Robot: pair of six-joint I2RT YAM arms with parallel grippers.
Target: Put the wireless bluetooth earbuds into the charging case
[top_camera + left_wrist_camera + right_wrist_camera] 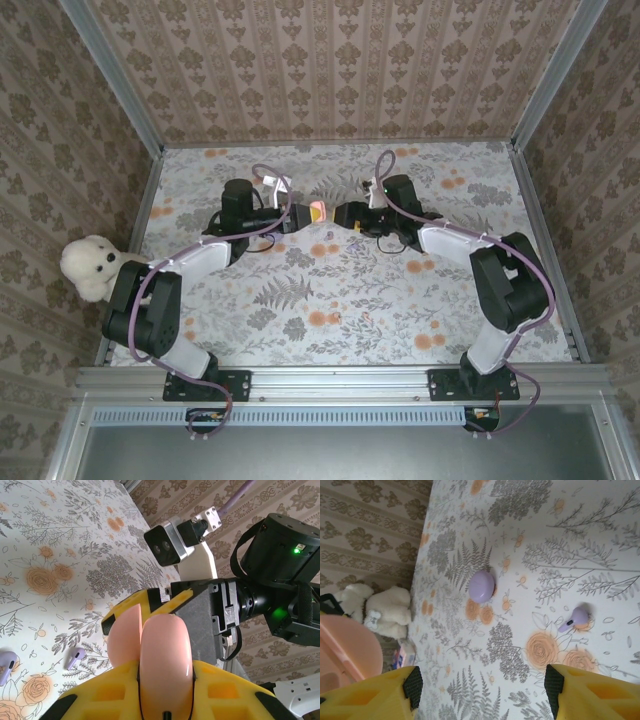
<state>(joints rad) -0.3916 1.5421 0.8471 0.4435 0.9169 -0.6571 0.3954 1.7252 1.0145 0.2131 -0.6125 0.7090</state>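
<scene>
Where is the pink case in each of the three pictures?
Top: the case sits mid-picture, between the arm tips.
Left wrist: bottom centre, clamped in the left claw.
Right wrist: lower-left corner, cut by the edge.
Shared landmark: the floral tablecloth.

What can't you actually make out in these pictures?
- Inside of the charging case: left wrist view, seen edge-on, its base buried between the left gripper's fingers.
- One purple earbud: left wrist view, cut off by the left edge.
- The same case in the right wrist view: blurred and cropped by the left edge.
</scene>
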